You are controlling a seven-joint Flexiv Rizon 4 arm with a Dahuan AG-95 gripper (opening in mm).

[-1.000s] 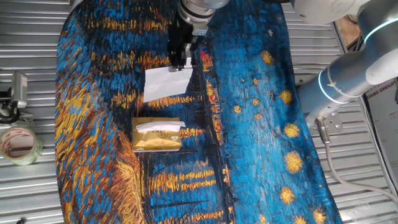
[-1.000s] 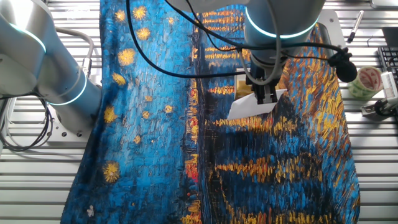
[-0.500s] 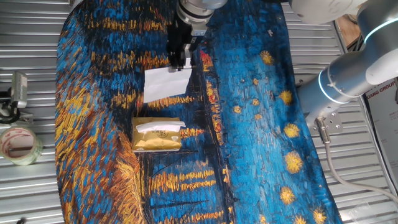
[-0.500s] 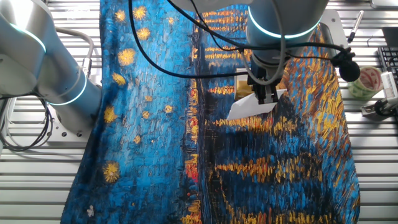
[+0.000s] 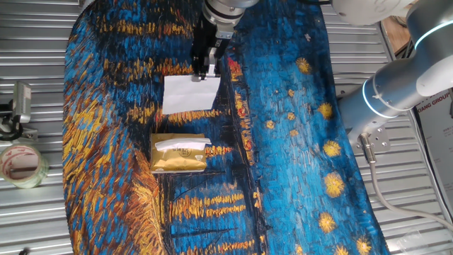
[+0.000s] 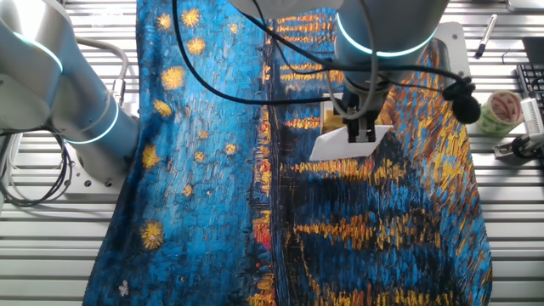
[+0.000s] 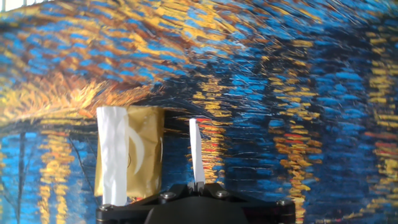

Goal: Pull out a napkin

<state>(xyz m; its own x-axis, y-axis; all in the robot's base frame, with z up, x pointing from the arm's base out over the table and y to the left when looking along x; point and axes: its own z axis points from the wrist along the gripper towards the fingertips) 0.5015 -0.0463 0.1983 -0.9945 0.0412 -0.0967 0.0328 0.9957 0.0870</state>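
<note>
One arm works over the tabletop [image 5: 106, 64], which is draped in a blue and gold painted cloth [image 5: 283, 156]. Gold packet [image 5: 178, 153] lies flat on the cloth with a fresh white sheet standing in its slot, apart from the claw. Napkin [image 5: 190, 94] is wholly clear of the packet and hangs from the claw [image 5: 204, 71], which is pinched closed on its upper edge; the hand view shows the sheet edge-on between the fingers. Compared with half a second ago, claw and napkin have stayed at the same height and no further from the packet. Assessment: extraction is effectively complete; only setting down or release remains. Tape roll [image 5: 23, 164] sits off the cloth, uninvolved
</note>
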